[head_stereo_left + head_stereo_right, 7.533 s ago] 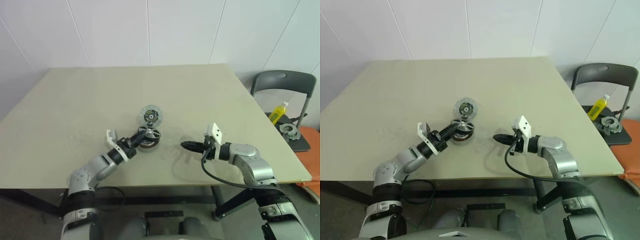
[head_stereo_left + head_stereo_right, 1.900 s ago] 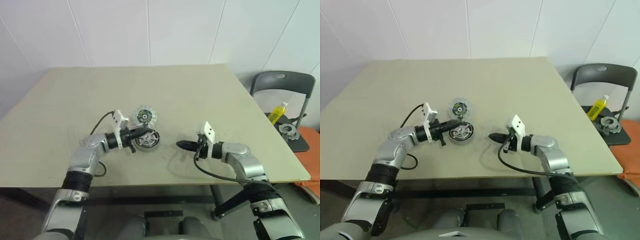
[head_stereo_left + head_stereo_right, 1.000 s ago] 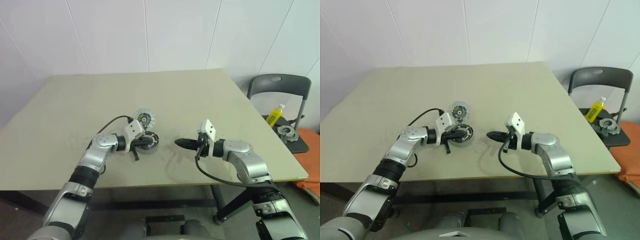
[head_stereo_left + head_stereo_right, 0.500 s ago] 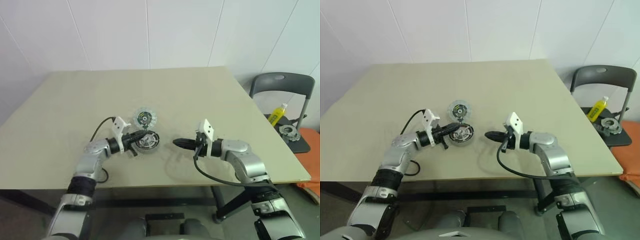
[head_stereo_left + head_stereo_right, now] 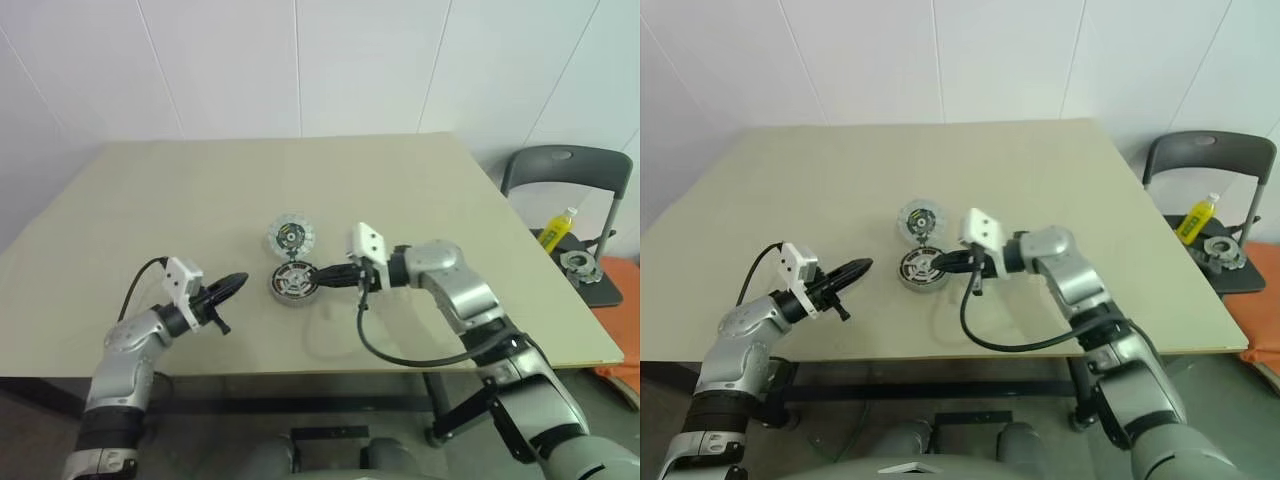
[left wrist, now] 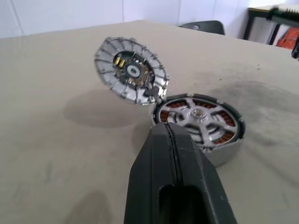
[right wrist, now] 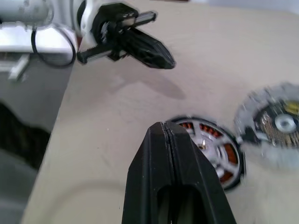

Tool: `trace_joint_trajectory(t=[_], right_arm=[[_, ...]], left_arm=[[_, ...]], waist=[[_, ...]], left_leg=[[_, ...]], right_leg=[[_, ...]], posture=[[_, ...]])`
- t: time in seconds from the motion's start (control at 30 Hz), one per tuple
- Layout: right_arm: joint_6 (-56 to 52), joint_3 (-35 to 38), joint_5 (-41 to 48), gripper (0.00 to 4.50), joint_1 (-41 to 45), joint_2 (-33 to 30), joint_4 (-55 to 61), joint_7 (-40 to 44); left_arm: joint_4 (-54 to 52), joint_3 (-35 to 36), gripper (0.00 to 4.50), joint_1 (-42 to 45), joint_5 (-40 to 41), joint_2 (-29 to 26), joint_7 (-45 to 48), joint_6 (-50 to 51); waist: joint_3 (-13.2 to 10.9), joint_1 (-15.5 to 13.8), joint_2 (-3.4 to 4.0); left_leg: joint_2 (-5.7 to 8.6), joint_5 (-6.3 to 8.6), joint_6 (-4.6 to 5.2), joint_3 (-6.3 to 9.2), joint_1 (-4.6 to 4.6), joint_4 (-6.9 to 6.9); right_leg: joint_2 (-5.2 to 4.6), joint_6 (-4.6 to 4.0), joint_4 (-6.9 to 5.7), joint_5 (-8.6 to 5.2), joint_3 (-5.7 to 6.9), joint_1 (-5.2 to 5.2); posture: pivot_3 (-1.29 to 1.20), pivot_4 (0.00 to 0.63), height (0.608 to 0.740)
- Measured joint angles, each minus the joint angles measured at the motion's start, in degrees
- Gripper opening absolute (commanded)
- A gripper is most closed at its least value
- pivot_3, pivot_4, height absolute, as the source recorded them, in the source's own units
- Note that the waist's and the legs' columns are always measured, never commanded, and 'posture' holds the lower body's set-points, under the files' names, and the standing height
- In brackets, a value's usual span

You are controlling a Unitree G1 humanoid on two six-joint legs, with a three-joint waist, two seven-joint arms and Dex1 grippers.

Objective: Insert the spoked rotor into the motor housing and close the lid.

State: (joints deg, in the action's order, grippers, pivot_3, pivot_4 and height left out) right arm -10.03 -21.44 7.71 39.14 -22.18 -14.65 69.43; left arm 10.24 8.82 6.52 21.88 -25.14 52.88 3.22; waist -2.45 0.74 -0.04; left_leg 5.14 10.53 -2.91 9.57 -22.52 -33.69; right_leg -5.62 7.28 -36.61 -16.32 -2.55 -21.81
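Note:
The motor housing [image 5: 294, 282] lies mid-table, copper windings showing through the gaps of the silvery spoked rotor [image 6: 198, 116] that sits inside it. The lid [image 6: 132, 70] stands tilted open, joined to the housing's far rim. My right gripper [image 5: 312, 277] is shut and empty. It points left with its tip at the housing's right rim; I cannot tell whether it touches. My left gripper [image 5: 232, 283] is also shut and empty, hovering a short way left of the housing and pointing at it. It appears again as the left gripper [image 7: 149, 49] in the right wrist view.
The tan table [image 5: 420, 190] has bare room all round the parts, and its front edge runs close below both arms. To the right, off the table, a grey chair [image 5: 565, 165] holds a yellow bottle [image 5: 557, 227] and a metal part [image 5: 578, 262].
My left gripper has drawn back to the left, away from the housing. My right gripper has swung left from open table up to the housing's right rim. Housing, rotor and lid stay put.

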Motion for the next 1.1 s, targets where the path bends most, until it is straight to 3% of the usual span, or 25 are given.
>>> trace_joint_trajectory(t=[0.13,0.23,0.5,1.1], right_arm=[[8.5,-8.1,-8.4,0.85,6.9,0.1,-5.0,4.4],[15.8,-13.9,-14.5,1.90,11.4,0.0,-8.8,8.0],[26.8,-16.6,-24.5,4.48,21.3,0.3,-19.9,6.4],[37.2,-18.0,-34.0,4.48,23.7,6.5,-36.2,-1.6]], left_arm=[[0.0,0.0,0.00,-0.2,0.0,0.0,-1.1,-0.3],[0.6,-0.1,0.00,0.0,-0.1,0.0,-1.7,-0.8],[1.5,-0.2,0.00,0.3,-0.1,0.3,-2.4,-1.5],[-1.1,-0.4,0.00,-0.8,0.7,-0.5,0.1,-1.2]], waist=[[0.0,0.0,0.01],[0.0,0.0,0.01],[0.0,0.1,0.00],[0.0,0.4,0.00]], left_leg=[[0.01,-0.01,0.00,-0.01,0.01,0.15],[0.03,-0.02,0.00,-0.01,0.02,0.23],[0.06,-0.05,-0.03,0.01,0.09,0.44],[0.06,-0.19,-0.08,0.05,0.14,0.54]], right_leg=[[0.03,0.00,-0.01,0.02,0.01,-0.09],[0.04,0.02,-0.01,0.03,0.00,-0.14],[0.08,0.01,-0.09,0.05,-0.05,-0.26],[0.15,-0.10,-0.52,-0.01,-0.11,-0.47]], posture=[[0.00,0.000,0.740],[0.00,0.000,0.740],[0.00,0.000,0.740],[0.00,0.000,0.740]])
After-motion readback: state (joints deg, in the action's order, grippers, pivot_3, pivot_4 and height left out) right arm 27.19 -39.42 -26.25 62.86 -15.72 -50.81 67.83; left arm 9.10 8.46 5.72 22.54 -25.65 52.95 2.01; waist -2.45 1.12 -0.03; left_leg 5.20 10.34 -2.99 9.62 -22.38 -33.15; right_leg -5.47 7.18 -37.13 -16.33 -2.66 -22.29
